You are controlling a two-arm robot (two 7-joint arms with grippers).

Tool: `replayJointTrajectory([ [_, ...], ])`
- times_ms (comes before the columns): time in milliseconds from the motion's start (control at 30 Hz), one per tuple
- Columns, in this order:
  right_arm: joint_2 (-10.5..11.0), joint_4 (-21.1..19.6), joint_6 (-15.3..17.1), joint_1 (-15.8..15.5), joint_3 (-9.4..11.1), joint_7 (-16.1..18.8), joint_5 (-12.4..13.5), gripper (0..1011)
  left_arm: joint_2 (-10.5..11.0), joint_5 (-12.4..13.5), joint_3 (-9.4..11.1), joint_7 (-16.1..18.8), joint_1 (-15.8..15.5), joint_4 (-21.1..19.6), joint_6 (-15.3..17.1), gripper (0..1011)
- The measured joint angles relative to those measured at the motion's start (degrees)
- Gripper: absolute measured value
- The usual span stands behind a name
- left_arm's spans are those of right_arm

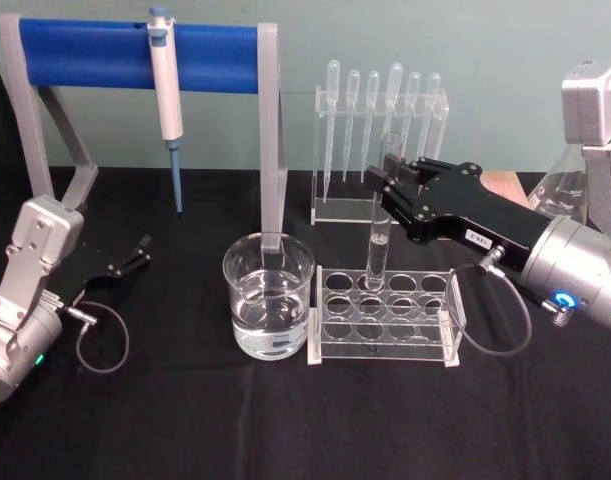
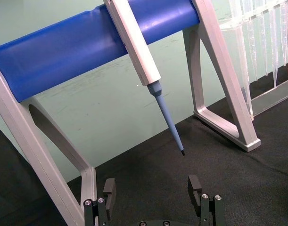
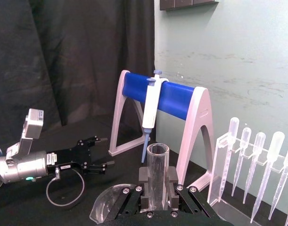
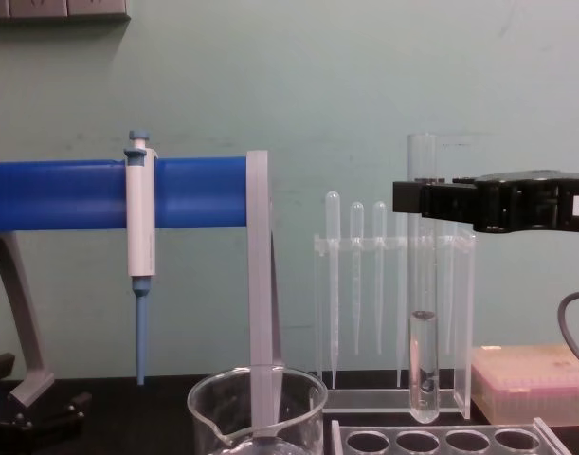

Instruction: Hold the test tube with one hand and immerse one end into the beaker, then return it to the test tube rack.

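Even, moderately bright light, seemingly from overhead; faint shadows, small glints on the beaker.

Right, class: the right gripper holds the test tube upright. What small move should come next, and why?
Probably, if the dip is still to come, the right gripper should carry the test tube toward the robot's left, over the beaker. The tube hangs upright, its bottom just above the rack, and the beaker stands beside the rack on that side. The left gripper sits open, apart.
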Motion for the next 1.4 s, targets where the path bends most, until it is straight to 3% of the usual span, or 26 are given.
replayJointTrajectory([
  [1400,0.00,0.00,0.00,0.00,0.00,-0.01,0.00,226,0.00,0.00,0.00,0.00,0.00,0.00,0.00,1000],
])
